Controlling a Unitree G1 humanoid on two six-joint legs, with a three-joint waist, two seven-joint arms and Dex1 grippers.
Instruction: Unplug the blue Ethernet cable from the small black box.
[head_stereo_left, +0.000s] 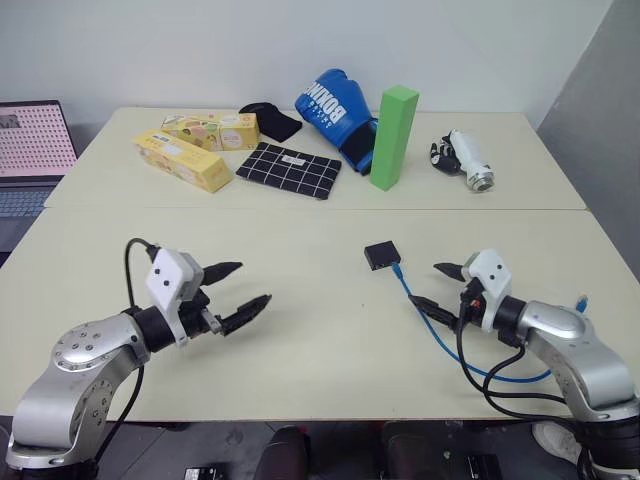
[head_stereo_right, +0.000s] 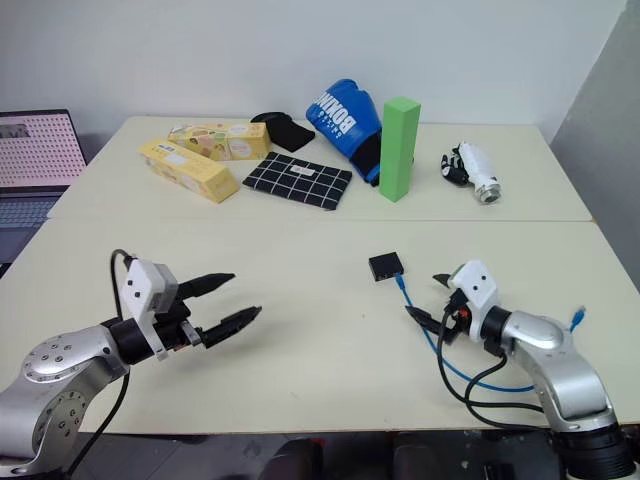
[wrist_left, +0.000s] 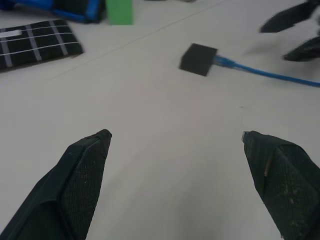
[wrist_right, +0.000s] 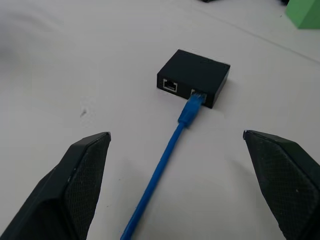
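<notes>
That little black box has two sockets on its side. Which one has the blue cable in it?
Seen from the right wrist, the blue Ethernet cable sits in the socket nearer the corner of the small black box; the socket beside it is empty.

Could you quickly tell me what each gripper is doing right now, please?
Left gripper: open, holding nothing, above the table.
Right gripper: open, holding nothing, pointed at the small black box; the blue Ethernet cable is still plugged in.

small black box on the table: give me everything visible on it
The small black box is a flat, squarish, matte black case, plastic by the look, lying flat on the pale table. One side shows two ports: one is empty, the other holds the plug of the blue Ethernet cable, which trails toward the right gripper. Neither gripper touches it; the right gripper's fingers stand open, short of it.
</notes>
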